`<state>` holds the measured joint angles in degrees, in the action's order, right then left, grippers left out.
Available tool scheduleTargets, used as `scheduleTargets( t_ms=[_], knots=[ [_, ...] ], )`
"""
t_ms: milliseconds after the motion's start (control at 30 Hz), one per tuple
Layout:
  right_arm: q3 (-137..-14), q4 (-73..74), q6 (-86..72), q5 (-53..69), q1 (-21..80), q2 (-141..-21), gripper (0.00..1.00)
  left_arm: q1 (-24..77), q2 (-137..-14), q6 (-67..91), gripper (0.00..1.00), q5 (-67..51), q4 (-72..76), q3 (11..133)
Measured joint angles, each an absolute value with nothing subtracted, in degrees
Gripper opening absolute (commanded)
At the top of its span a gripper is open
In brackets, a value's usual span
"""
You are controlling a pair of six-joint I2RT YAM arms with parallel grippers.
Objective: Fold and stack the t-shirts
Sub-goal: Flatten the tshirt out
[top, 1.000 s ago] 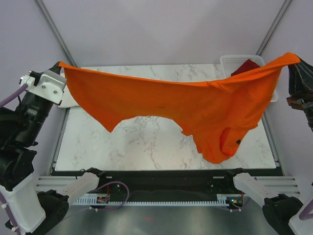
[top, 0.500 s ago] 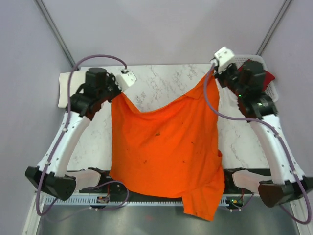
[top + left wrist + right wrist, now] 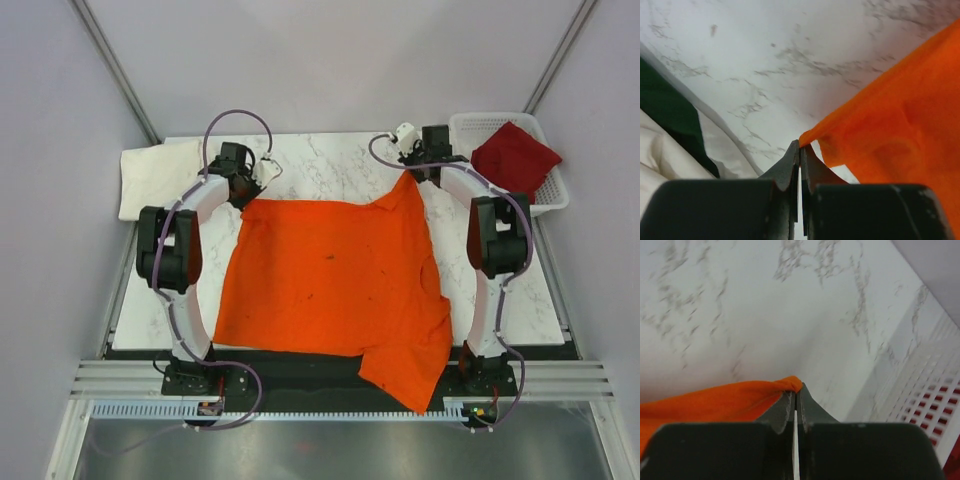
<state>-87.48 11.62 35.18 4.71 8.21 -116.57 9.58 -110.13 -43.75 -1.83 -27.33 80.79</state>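
The bright orange t-shirt (image 3: 335, 280) lies spread on the marble table (image 3: 330, 160), with its near right part hanging over the front edge. My left gripper (image 3: 244, 194) is shut on its far left corner, and the closed tips (image 3: 800, 146) pinch the orange cloth (image 3: 900, 125). My right gripper (image 3: 409, 174) is shut on the far right corner, where the orange cloth (image 3: 715, 402) bunches at the tips (image 3: 796, 391). A dark red t-shirt (image 3: 515, 155) sits in the basket. A cream-white t-shirt (image 3: 158, 176) lies at the table's far left corner.
A white lattice basket (image 3: 470, 128) stands at the far right corner, and its wall (image 3: 925, 390) shows close beside my right gripper. The cream cloth (image 3: 660, 157) lies just left of my left gripper. Both arms reach out to the table's far side.
Both arms have swung down from holding the orange shirt up in the air and stretched to the far side. The shirt has gone from hanging to lying flat on the table.
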Motion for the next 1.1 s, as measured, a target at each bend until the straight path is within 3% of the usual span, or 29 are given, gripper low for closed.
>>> scheduleTargets(
  t_ms=[200, 300, 700, 900, 1100],
  knots=[
    [-121.9, 17.2, 33.1, 5.0, 6.5, -140.0, 0.0, 7.0, -122.7, -42.3, 0.02, -1.7, -27.0, 96.9],
    [-129.9, 17.5, 32.5, 5.1, 6.7, -145.0, 0.0, 6.9, -128.1, -41.6, 0.02, -1.6, -27.1, 105.4],
    [-131.3, 13.2, 31.0, 3.8, 7.0, -148.8, 0.0, 6.7, -139.2, -41.1, 0.02, 1.4, -28.1, 121.5],
    [-129.1, 10.7, 28.0, 2.7, 6.7, -146.1, 0.0, 6.7, -138.0, -39.8, 0.02, 1.5, -27.5, 124.7],
    [-124.6, 10.8, 25.9, 2.4, 5.7, -135.2, 0.0, 6.9, -128.4, -38.6, 0.02, 0.9, -27.7, 122.3]
  ],
)
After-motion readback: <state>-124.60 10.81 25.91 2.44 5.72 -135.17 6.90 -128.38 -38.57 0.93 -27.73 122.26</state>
